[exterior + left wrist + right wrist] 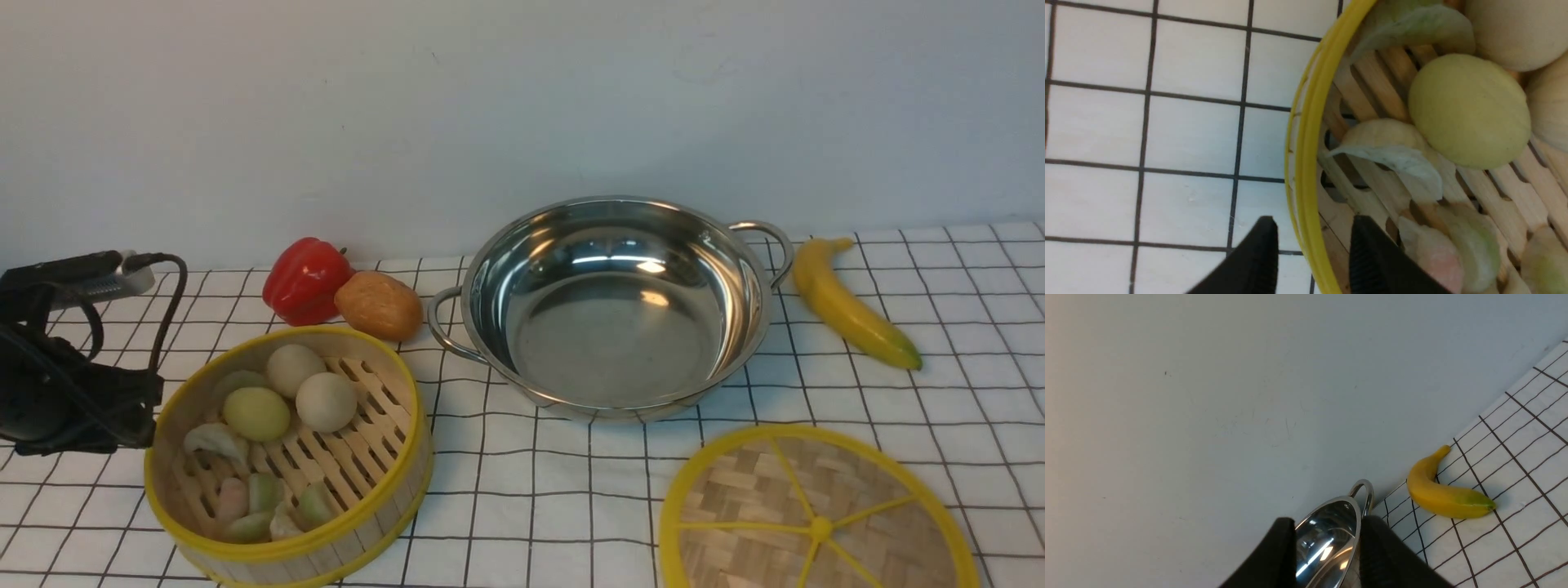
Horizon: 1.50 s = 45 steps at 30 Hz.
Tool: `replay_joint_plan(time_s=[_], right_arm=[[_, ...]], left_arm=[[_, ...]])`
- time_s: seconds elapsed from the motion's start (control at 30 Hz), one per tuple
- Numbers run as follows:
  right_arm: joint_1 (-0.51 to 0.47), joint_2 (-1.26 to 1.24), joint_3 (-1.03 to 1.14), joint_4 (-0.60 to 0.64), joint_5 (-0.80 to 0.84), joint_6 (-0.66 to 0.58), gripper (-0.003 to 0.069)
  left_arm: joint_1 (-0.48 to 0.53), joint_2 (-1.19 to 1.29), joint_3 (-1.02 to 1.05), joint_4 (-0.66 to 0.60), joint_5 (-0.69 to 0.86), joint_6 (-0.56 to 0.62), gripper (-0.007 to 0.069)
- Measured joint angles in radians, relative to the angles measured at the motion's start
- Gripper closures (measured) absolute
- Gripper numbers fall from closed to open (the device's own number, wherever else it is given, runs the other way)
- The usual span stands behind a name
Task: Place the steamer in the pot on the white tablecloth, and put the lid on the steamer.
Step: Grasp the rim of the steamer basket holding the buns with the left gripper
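Steamer (359,531) rim is straddled at 9 o'clock by open L gripper (1312,232); R gripper (1327,535) is seen open too.

Black-gridded white tablecloth (571,506), yellow-rimmed steamer (359,531)

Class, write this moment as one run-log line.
stage: pre-grasp on steamer | left gripper: open, straddling steamer rim | right gripper: open, empty | pot: empty | lid: flat on white tablecloth

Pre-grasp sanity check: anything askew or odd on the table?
steamer rim looks slanted, lower on its left side, though the camera angle may cause that. Open left gripper straddles that rim. pot and lid sit flat; nothing spilled.
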<state>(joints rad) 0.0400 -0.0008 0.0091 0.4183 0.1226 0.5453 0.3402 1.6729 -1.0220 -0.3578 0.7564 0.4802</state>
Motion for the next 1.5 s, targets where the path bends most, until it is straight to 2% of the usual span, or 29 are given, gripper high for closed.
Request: replay_joint_plan(time_s=[0.4,0.63,1.1,1.27,1.4,1.5], right_arm=[[0.000,0.000,0.000,0.000,0.005,-0.001,0.0417],[0.000,0.000,0.000,0.000,0.006,-0.001,0.0417],[0.000,0.000,0.000,0.000,0.006,-0.001,0.0417],[0.000,0.000,0.000,0.000,0.006,-0.002,0.0417],[0.000,0.000,0.000,0.000,0.006,-0.001,0.0417],[0.000,0.000,0.000,0.000,0.006,-0.001,0.0417]], left_arm=[[0.000,0.105,0.000,-0.007,-0.009,-0.006,0.0386],[-0.005,0.146,0.000,-0.028,-0.030,-0.011,0.0454],[-0.006,0.160,-0.004,-0.035,-0.036,-0.064,0.0480],[-0.007,0.164,-0.028,0.056,-0.024,-0.111,0.0589],[-0.007,0.164,-0.072,0.144,0.036,-0.165,0.0592],[-0.003,0.163,-0.161,0.225,0.147,-0.198,0.0592]])
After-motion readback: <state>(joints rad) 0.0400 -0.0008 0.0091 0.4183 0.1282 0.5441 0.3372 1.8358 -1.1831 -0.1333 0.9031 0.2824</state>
